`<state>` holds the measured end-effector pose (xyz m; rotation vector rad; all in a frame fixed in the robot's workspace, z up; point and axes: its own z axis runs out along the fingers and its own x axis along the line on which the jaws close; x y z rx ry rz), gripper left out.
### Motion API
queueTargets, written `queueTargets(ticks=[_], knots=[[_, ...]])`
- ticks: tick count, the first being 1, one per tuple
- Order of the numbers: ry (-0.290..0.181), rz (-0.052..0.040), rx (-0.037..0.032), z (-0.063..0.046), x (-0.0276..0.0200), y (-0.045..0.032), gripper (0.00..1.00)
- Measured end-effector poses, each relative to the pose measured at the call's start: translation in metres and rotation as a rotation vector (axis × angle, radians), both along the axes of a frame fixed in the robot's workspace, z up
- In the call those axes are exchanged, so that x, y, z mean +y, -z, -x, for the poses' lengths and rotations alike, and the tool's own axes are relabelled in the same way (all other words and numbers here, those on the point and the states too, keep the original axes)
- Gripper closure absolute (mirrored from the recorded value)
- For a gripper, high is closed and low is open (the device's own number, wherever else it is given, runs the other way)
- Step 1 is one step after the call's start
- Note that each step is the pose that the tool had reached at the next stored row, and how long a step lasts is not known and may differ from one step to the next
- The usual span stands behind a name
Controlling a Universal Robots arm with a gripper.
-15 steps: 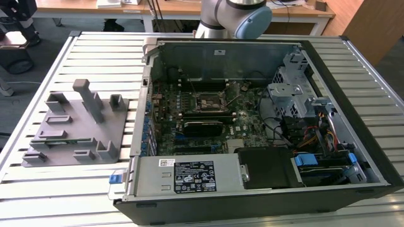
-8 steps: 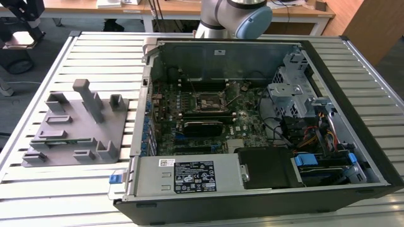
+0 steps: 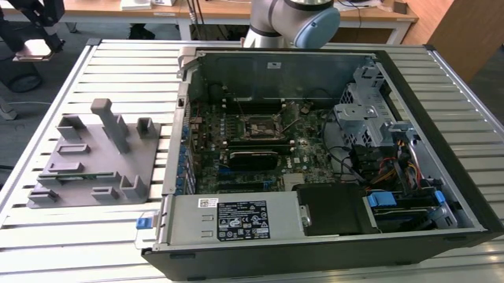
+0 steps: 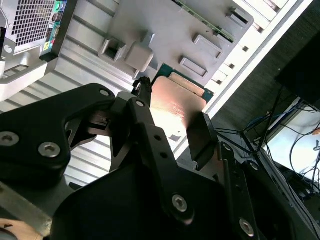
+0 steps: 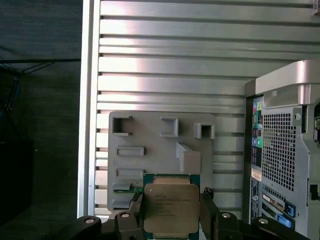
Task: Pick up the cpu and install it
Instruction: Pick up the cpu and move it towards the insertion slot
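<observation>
Now the gripper (image 5: pixel 171 212) is pinching the cpu (image 5: pixel 170 200) by two side edges, fingers closed on it, holding it flat in the air above the plate (image 5: pixel 150 145), likely so it cannot tip.

Fixture plate (image 5: pixel 160 150): grey, with upright posts and recesses; noted lying flat on the table, beneath and just beyond the fingers (image 5: pixel 207 212).
Table (image 5: pixel 175 65): slatted aluminium; seen extending past the plate, farther from the fingers.
Computer case (image 3: pixel 441 118): laid open on the table, off to one side of the fingers, just beside the plate.
Motherboard (image 3: pixel 252 141): exposed inside the case.
Power supply (image 3: pixel 236 218): labelled, housed in a case corner.
</observation>
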<state>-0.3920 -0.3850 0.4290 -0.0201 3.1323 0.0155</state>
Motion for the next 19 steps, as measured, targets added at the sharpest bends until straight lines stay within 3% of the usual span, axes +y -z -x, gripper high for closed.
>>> queueTargets(ticks=[19], knots=[[0.0, 0.0, 0.0006, -0.031, 0.0, 0.0, 0.47]])
